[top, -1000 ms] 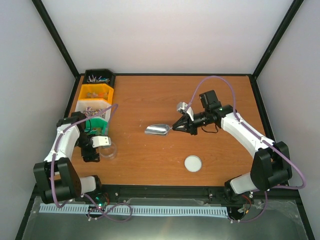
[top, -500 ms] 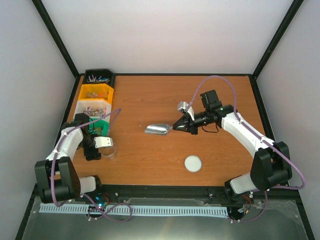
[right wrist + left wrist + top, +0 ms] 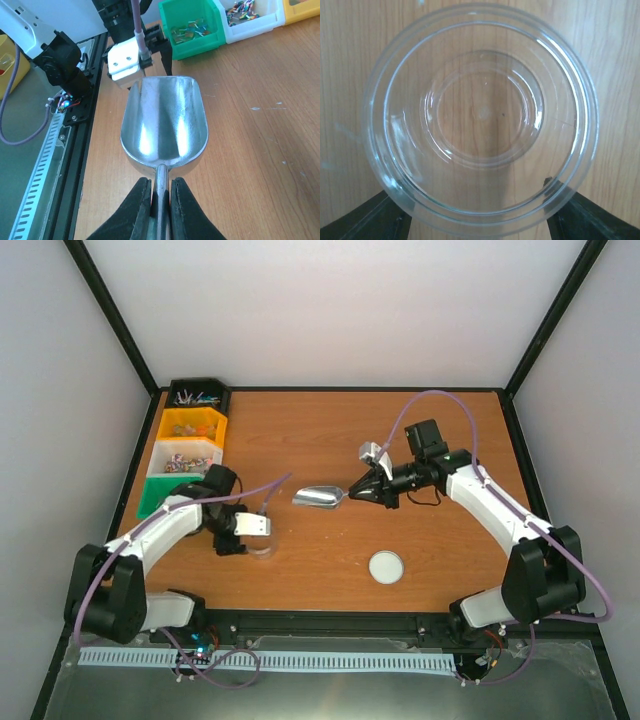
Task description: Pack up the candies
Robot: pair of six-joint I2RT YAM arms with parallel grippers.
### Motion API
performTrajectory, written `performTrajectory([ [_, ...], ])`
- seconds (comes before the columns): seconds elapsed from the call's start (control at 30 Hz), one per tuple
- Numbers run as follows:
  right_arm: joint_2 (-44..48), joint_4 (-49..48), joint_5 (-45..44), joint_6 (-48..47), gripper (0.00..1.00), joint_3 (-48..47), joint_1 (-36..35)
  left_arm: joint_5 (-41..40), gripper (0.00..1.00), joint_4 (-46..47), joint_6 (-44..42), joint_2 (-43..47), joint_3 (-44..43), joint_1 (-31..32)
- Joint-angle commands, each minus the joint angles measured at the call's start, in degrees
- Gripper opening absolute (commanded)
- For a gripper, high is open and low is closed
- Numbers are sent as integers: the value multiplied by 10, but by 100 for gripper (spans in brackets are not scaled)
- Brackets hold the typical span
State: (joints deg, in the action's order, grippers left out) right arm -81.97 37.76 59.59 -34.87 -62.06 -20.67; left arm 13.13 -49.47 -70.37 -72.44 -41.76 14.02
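The scoop point(image 3: 318, 498) is clamped by its handle in the right gripper point(image 3: 352, 494), its long axis aimed at the left edge. There the candies point(image 3: 186, 459) are kept in bins point(image 3: 158, 502). The clear jar point(image 3: 480, 115) is held between the widely spread fingers of the left gripper point(image 3: 258, 538), toward the near edge.

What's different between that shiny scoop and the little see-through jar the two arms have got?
The scoop is opaque, mirror-bright metal. The jar is clear, so the wooden table shows through it. The scoop is long, with a thin handle pinched by the right gripper, while the jar is round and clasped at its sides by the left gripper. Both are empty and sit open side up.
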Motion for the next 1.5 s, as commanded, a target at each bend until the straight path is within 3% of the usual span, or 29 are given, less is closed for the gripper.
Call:
performTrajectory([
  [0.0,28,0,10,-7,3,8,16,62,73,41,100,-44,-54,75],
  [0.2,50,-15,-4,7,3,22,57,95,73,94,205,-104,-93,174],
  [0.37,63,-37,-21,29,3,33,84,114,74,33,231,-129,-151,169],
  [0.47,65,-55,-26,44,3,37,91,142,76,4,225,-107,-172,134],
  [0.7,64,-107,-29,89,3,44,94,166,78,7,296,-132,-276,-31],
  [0.97,75,-117,-51,96,3,50,94,41,82,129,594,-260,-397,-193],
  [1.13,80,-114,-53,97,3,53,94,-7,82,141,670,-332,-476,-229],
  [1.47,80,-115,-57,96,3,51,94,30,79,99,606,-497,-638,-231],
])
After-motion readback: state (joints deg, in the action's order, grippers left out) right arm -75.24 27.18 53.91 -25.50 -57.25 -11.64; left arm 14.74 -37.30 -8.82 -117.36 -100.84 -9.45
